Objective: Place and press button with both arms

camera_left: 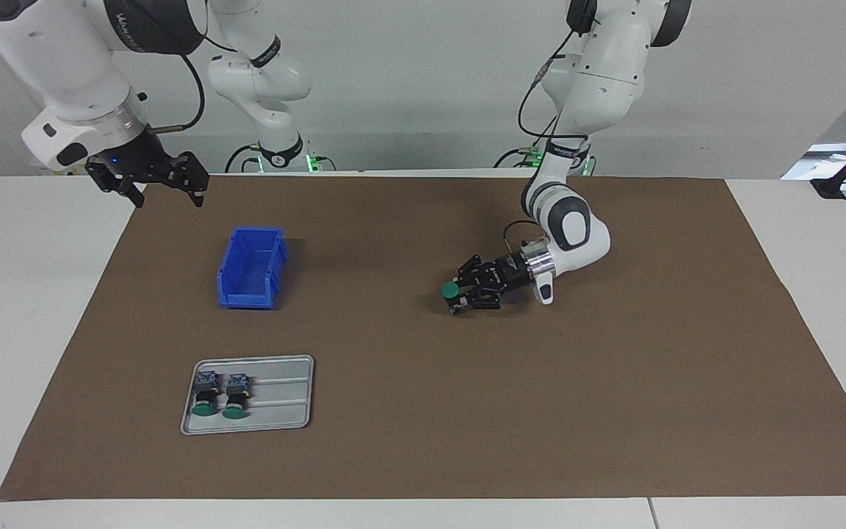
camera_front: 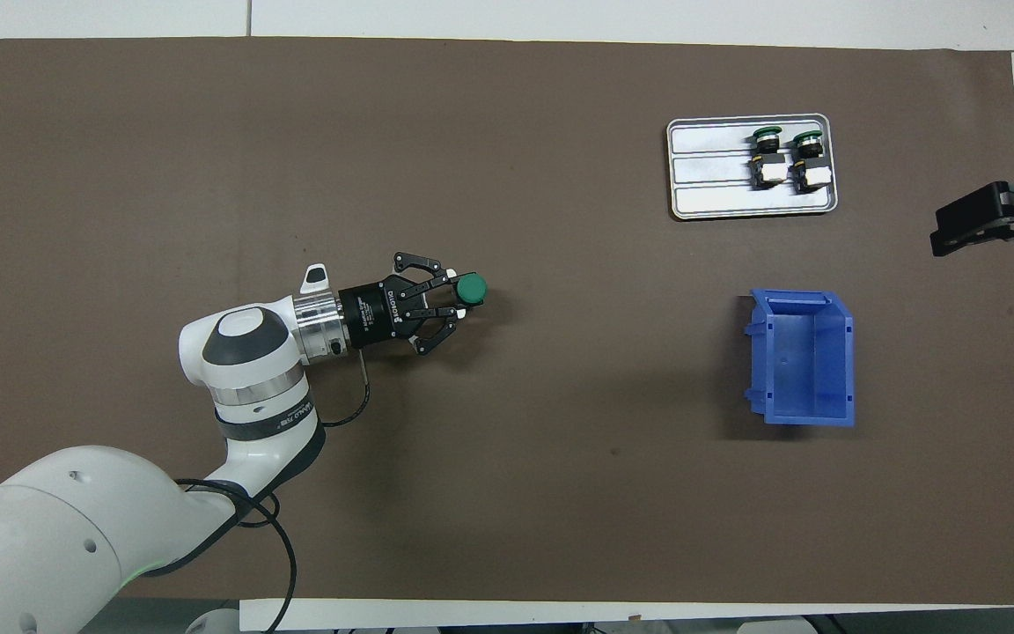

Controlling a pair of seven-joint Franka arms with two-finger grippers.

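Note:
My left gripper (camera_left: 461,295) is low over the middle of the brown mat and shut on a button (camera_left: 450,291). The button stands upright with its green cap on top, and it shows from above in the overhead view (camera_front: 472,289), where the left gripper (camera_front: 456,304) lies level with the mat. I cannot tell whether the button's base touches the mat. My right gripper (camera_left: 166,192) is open and empty, raised over the mat's edge at the right arm's end; it also shows in the overhead view (camera_front: 987,220).
A grey metal tray (camera_left: 283,400) (camera_front: 705,167) holds two twin buttons (camera_left: 206,397) (camera_left: 234,397) lying on their sides. An empty blue bin (camera_left: 250,268) (camera_front: 806,357) stands nearer to the robots than the tray.

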